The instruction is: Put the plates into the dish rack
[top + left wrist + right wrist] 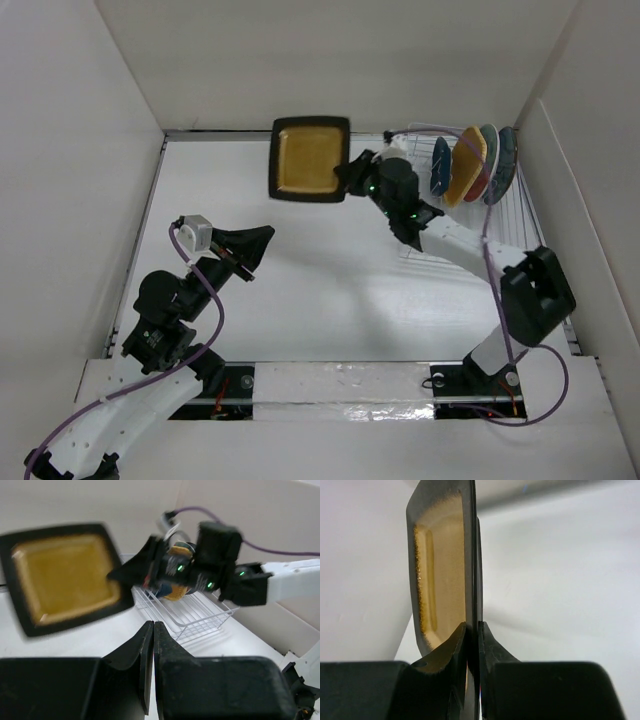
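My right gripper (347, 176) is shut on the right edge of the square black-rimmed plate with a yellow centre (309, 158) and holds it in the air at the back middle. The same plate shows edge-on between my fingers in the right wrist view (442, 570) and blurred in the left wrist view (62, 577). The wire dish rack (470, 195) stands at the back right. In it stand on edge a dark blue plate (440, 166), an orange plate (466, 166), a red-and-teal plate (486, 158) and a speckled teal plate (504, 163). My left gripper (262, 236) is shut and empty, at the left middle.
White walls enclose the table on the left, back and right. The rack's near half (192, 617) holds no plates. My right arm (470, 245) reaches across the rack's front edge. A purple cable (205, 290) loops by my left arm.
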Action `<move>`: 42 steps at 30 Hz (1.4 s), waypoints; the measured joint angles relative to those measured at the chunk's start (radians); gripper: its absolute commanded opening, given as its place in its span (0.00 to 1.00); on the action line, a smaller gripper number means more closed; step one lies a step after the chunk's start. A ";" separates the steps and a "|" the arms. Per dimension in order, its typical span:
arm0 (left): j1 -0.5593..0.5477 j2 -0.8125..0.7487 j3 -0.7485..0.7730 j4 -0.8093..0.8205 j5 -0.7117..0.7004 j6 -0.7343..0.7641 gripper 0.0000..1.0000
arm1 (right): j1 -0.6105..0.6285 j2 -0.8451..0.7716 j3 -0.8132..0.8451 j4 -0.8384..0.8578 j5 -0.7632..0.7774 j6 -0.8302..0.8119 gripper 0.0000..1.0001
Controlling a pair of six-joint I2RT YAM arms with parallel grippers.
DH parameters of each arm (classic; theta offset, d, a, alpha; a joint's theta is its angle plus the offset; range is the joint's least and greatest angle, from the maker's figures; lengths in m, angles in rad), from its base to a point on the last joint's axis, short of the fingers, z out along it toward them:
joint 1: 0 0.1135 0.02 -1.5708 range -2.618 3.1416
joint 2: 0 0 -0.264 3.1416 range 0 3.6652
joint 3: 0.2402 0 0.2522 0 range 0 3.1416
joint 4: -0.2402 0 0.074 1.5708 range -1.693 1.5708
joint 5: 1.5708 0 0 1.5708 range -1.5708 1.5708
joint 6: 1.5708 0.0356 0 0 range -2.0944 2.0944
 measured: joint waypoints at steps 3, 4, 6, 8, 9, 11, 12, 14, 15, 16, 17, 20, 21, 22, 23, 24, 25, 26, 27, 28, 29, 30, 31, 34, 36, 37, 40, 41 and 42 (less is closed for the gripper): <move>0.000 -0.001 0.000 0.000 0.000 0.000 0.02 | -0.079 -0.126 0.000 -0.047 0.134 -0.112 0.00; 0.000 -0.001 0.000 0.000 0.000 0.000 0.02 | -0.108 -0.158 0.005 -0.070 0.175 -0.147 0.00; 0.000 -0.001 0.000 0.000 0.000 0.000 0.02 | -0.156 -0.196 0.037 -0.139 0.251 -0.226 0.00; 0.000 -0.001 0.000 0.000 0.000 0.000 0.02 | -0.202 -0.211 0.093 -0.242 0.332 -0.305 0.00; 0.000 -0.001 0.000 0.000 0.000 0.000 0.02 | -0.224 -0.211 0.132 -0.302 0.360 -0.345 0.00; 0.000 -0.002 0.000 0.000 0.000 0.000 0.02 | -0.262 -0.210 0.206 -0.427 0.398 -0.406 0.00; 0.000 -0.002 0.000 0.000 0.001 -0.001 0.02 | -0.277 -0.208 0.249 -0.495 0.410 -0.436 0.00; 0.000 -0.002 0.000 0.000 0.002 -0.002 0.02 | -0.301 -0.196 0.336 -0.613 0.433 -0.483 0.00; 0.000 -0.002 0.000 0.000 0.003 -0.003 0.02 | -0.306 -0.185 0.379 -0.661 0.447 -0.502 0.00; 0.000 -0.002 0.000 0.001 0.005 -0.003 0.02 | -0.311 -0.169 0.432 -0.710 0.465 -0.525 0.00; 0.000 -0.002 0.000 0.001 0.005 -0.003 0.02 | -0.312 -0.151 0.476 -0.745 0.478 -0.545 0.00; 0.000 -0.002 0.000 0.001 0.009 -0.005 0.02 | -0.312 -0.092 0.595 -0.835 0.520 -0.594 0.00; 0.000 -0.002 0.000 0.001 0.011 -0.006 0.02 | -0.312 -0.068 0.634 -0.863 0.527 -0.607 0.00; 0.000 -0.002 0.000 0.000 0.011 -0.006 0.02 | -0.311 -0.031 0.693 -0.904 0.537 -0.620 0.00; 0.000 -0.002 0.000 0.000 0.012 -0.006 0.02 | -0.311 -0.011 0.718 -0.920 0.542 -0.632 0.00; 0.000 -0.002 0.000 0.001 0.012 -0.006 0.02 | -0.310 0.015 0.752 -0.945 0.550 -0.644 0.00; 0.000 -0.003 0.000 0.001 0.012 -0.006 0.02 | -0.310 0.045 0.790 -0.972 0.558 -0.658 0.00; 0.000 -0.003 0.000 0.001 0.012 -0.006 0.02 | -0.311 0.077 0.827 -0.999 0.565 -0.670 0.00; 0.000 -0.003 0.000 0.001 0.013 -0.006 0.02 | -0.311 0.110 0.862 -1.024 0.572 -0.682 0.00; 0.000 -0.003 0.000 0.001 0.013 -0.006 0.02 | -0.311 0.138 0.890 -1.046 0.579 -0.690 0.00; 0.000 -0.003 0.000 0.001 0.014 -0.006 0.02 | -0.311 0.163 0.908 -1.064 0.584 -0.698 0.00; 0.000 -0.003 0.000 0.001 0.015 -0.006 0.02 | -0.311 0.183 0.920 -1.081 0.586 -0.704 0.00; 0.000 -0.003 0.000 0.001 0.015 -0.006 0.02 | -0.311 0.198 0.927 -1.096 0.587 -0.708 0.00; 0.000 -0.005 0.000 0.001 0.015 -0.006 0.02 | -0.312 0.237 0.948 -1.155 0.587 -0.720 0.00; 0.000 -0.005 0.000 0.001 0.016 -0.006 0.02 | -0.312 0.261 0.972 -1.185 0.589 -0.730 0.00; 0.000 -0.005 0.000 0.001 0.016 -0.006 0.02 | -0.312 0.270 0.982 -1.193 0.589 -0.734 0.00; 0.000 -0.006 0.000 0.001 0.015 -0.006 0.02 | -0.317 0.282 0.996 -1.204 0.592 -0.742 0.00; 0.000 -0.006 0.000 0.001 0.015 -0.006 0.02 | -0.318 0.282 0.996 -1.207 0.592 -0.742 0.00; 0.000 -0.006 0.000 0.001 0.016 -0.006 0.02 | -0.320 0.282 0.997 -1.209 0.595 -0.744 0.00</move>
